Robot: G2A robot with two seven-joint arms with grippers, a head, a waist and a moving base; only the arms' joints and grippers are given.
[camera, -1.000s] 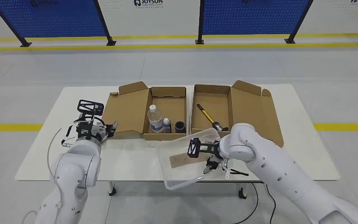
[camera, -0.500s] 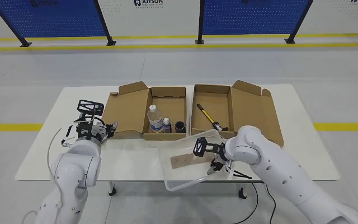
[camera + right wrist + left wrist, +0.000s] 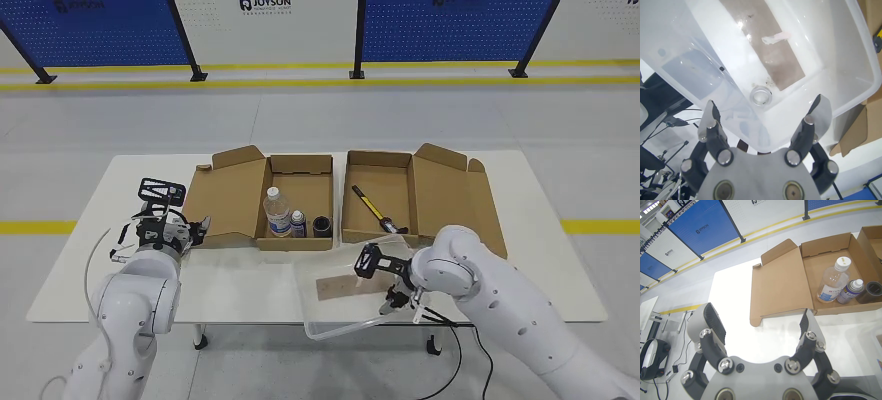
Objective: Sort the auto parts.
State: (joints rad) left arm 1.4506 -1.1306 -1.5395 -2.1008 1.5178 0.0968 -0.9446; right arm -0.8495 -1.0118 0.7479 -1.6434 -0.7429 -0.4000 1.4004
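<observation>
Bin [image 3: 350,290] of clear plastic sits at the table's [image 3: 100,280] near edge, its front part hanging past that edge, just in front of the right box [image 3: 385,190]. Top view gives the layout: left box [image 3: 300,195] and right box side by side with flaps open, the left one holding a bottle [image 3: 277,210], a spray can [image 3: 298,222] and a black cylinder [image 3: 321,226] in a row along its near wall, the right one holding a yellow-handled tool [image 3: 372,208] lying diagonally. Right wrist view adds the bin's inside: a brown sheet [image 3: 772,56] flat on the floor, and a small metal ring [image 3: 761,96] lying flat just off the sheet's end, in the bin's corner. Right gripper [image 3: 766,104] is at that corner with fingers spread wide, the bin's wall and rim passing between them; contact with the plastic cannot be told. Through the clear wall, cables and floor show below. Left wrist view shows the left gripper [image 3: 758,311] spread and holding nothing, above bare table, near the left box's outer flap and well apart from the bin.
</observation>
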